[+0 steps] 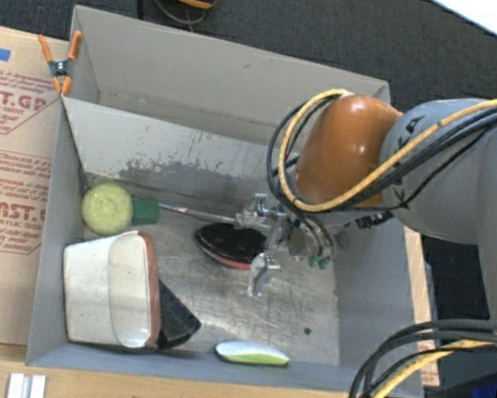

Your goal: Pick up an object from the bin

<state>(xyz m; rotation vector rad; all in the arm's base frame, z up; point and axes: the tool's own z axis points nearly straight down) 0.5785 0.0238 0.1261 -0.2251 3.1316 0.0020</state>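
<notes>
The black oval dish with a red rim (224, 240) is found near the middle of the grey metal bin (204, 71), somewhat toward the far wall. Its right end is seen between the parted fingers of the gripper (263, 246), which is open; contact cannot be told. Bare floor is left to the right of the gripper and in front of it, up to the near wall.

The near left corner is taken up by a white rectangular plastic tub (109, 288); what it holds cannot be made out. Behind it, by the left wall, a yellow-green ball (107, 207) is seen. A black wedge-shaped piece (176, 320) is pressed against the tub's right side. A white and lime-green flat oval (251, 356) is laid along the near wall. A small green piece (146, 213) is set just beside the ball.
</notes>
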